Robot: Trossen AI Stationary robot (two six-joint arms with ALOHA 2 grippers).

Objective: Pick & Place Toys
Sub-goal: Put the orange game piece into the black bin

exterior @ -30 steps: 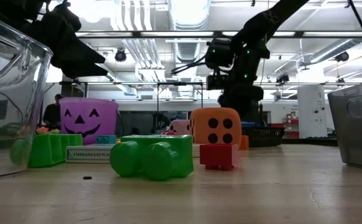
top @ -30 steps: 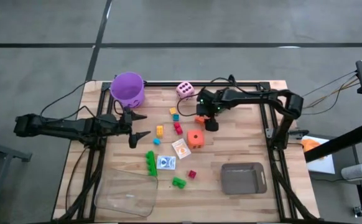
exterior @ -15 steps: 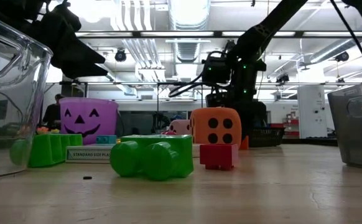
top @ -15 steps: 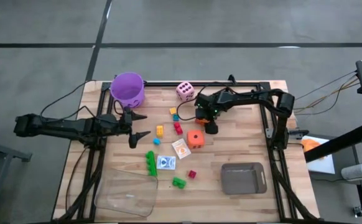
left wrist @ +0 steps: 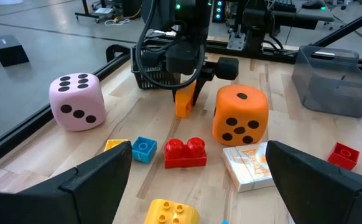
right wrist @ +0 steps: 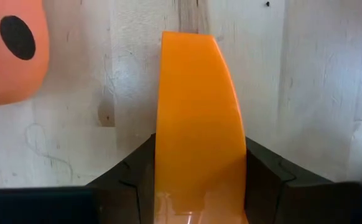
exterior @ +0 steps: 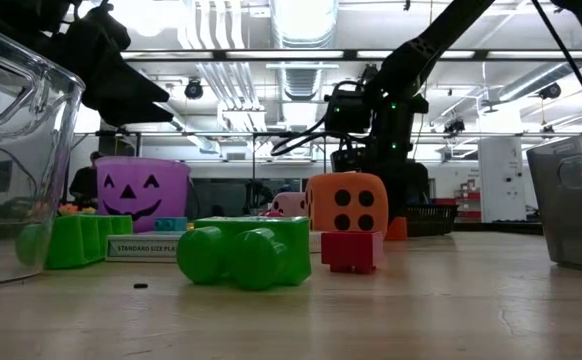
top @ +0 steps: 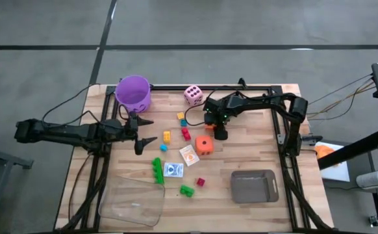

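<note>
**Grasp step: right arm on orange brick**

High: right gripper [top: 210, 123] down beside orange die [top: 204, 144]; left gripper [top: 145, 130] waits, jaws apart.
Left wrist: orange brick [left wrist: 184, 103] on table under fingers.
Right wrist: jaws clamped on brick; next call: lift, carry.

Coloured bricks [top: 185, 134], two card packs [top: 173, 169] and pink and orange dice [top: 204, 145] lie scattered mid-table.

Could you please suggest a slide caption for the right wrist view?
Right gripper clamps an orange brick over the wooden table, beside the orange die.
</note>
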